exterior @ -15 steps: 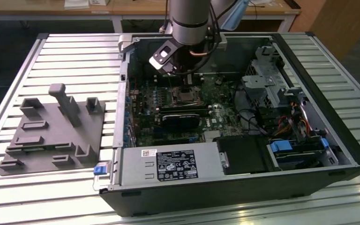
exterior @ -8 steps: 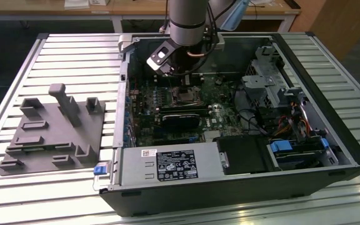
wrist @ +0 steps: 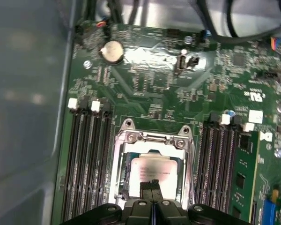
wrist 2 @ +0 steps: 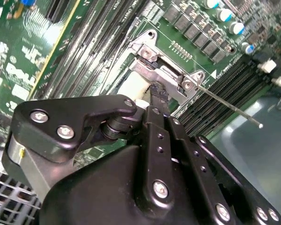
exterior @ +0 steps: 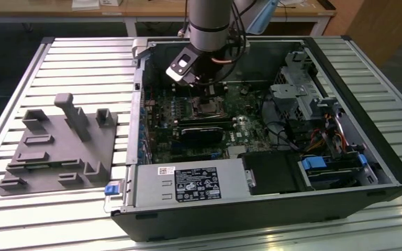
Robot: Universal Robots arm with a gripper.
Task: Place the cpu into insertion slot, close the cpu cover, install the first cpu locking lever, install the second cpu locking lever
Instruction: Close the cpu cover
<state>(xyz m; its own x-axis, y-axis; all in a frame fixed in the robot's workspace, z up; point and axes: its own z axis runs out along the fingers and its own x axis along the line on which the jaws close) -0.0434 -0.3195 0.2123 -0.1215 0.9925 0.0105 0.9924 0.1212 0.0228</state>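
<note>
My gripper (exterior: 210, 95) reaches down into the open computer case (exterior: 368, 157), over the socket on the green board. In the first wrist view the cpu (wrist: 154, 169) lies flat in the socket, its dull metal top framed by the silvery cpu cover (wrist: 152, 139), which lies down around it. The gripper (wrist: 152, 183) is shut, its black tips pressed together and resting at the near edge of the cpu with nothing between them. In the second wrist view the gripper (wrist 2: 157, 91) touches the cover's end piece (wrist 2: 166, 75). A thin wire locking lever (wrist 2: 229, 107) sticks out free beside the socket.
Black memory slots (wrist: 89, 154) flank the socket, and a green memory module (wrist: 243, 173) stands on one side. A coin battery (wrist: 113, 50) and cables lie beyond. A grey fixture block (exterior: 54, 146) sits on the slatted table at the exterior view's left. Power supply (exterior: 187, 183) fills the case front.
</note>
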